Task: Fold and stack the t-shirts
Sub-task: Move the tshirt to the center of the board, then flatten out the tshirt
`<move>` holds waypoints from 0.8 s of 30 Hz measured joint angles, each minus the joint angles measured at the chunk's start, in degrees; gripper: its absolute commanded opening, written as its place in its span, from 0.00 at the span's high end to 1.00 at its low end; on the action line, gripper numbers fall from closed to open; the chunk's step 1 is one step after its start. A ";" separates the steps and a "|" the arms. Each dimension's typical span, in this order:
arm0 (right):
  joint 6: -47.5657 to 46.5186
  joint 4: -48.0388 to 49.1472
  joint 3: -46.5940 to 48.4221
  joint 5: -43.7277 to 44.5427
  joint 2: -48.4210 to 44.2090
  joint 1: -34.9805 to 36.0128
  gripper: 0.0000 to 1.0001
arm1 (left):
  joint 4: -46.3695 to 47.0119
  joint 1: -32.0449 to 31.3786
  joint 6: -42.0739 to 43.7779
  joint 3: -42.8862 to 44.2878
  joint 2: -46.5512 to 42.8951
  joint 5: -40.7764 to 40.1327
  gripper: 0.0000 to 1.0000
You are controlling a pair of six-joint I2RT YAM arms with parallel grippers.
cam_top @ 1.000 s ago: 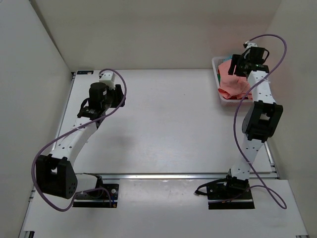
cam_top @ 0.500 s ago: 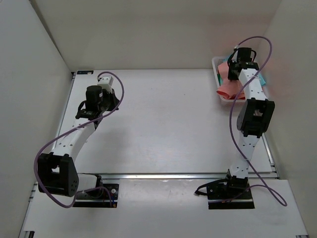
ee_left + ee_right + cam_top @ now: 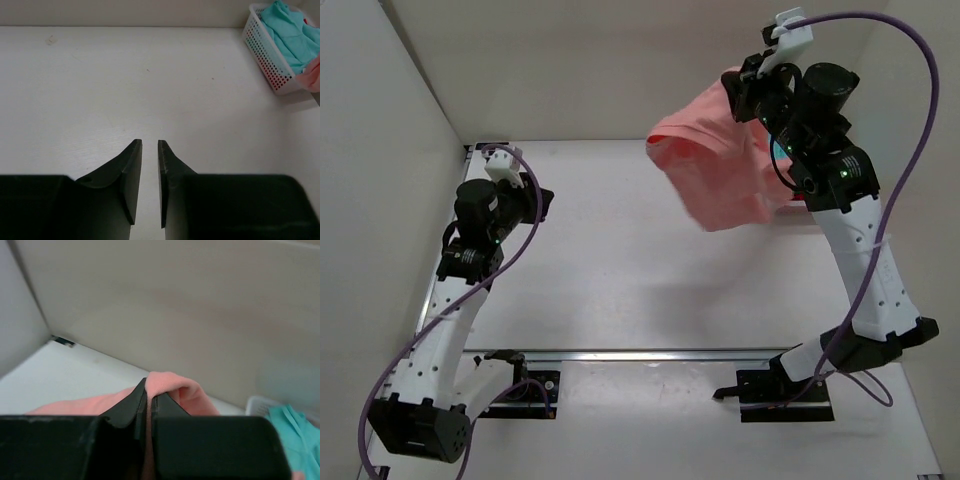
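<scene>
My right gripper (image 3: 742,92) is raised high over the back right of the table and is shut on a fold of the salmon-pink t-shirt (image 3: 715,170). The shirt hangs below it in the air, spread towards the left. In the right wrist view the pink cloth (image 3: 176,383) bulges out from between the closed fingertips of the right gripper (image 3: 149,390). A teal t-shirt (image 3: 292,35) lies in the white basket (image 3: 267,62). My left gripper (image 3: 542,200) hovers over the left side of the table. In its wrist view the left gripper (image 3: 150,145) is open by a narrow gap with nothing in it.
The white plastic basket (image 3: 257,402) stands at the back right corner against the wall, with teal cloth (image 3: 295,425) in it. Walls close the table at the back, left and right. In the top view my right arm and the hanging shirt hide most of the basket.
My right gripper has closed on the pink shirt in the basket and lifted it up and leftward. My left arm has pulled back to the left, and its jaws now stand slightly apart.
</scene>
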 measured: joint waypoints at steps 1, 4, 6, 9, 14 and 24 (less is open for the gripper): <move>0.35 0.31 0.74 -0.48 -0.90 1.79 1.00 | -0.83 0.02 -0.31 0.00 -0.98 0.09 0.64; 2.01 1.27 1.60 -1.99 -1.88 3.34 1.00 | -3.54 0.28 -0.90 -0.07 -3.50 0.02 0.57; 3.43 1.81 0.37 -2.64 -1.53 3.72 1.00 | -5.29 0.28 -1.33 -0.07 -5.14 -0.61 0.55; 5.68 2.34 -3.41 -4.66 1.11 3.85 0.98 | -7.10 0.26 -1.81 -0.17 -7.23 -1.64 0.53; 8.15 -2.36 -0.57 -7.43 16.90 5.84 0.17 | -7.37 0.33 -3.41 -3.04 -9.62 -1.73 0.48; 11.37 -0.44 -28.61 -6.21 12.68 3.45 0.46 | -0.92 -3.96 -10.86 -16.61 -4.83 0.02 0.46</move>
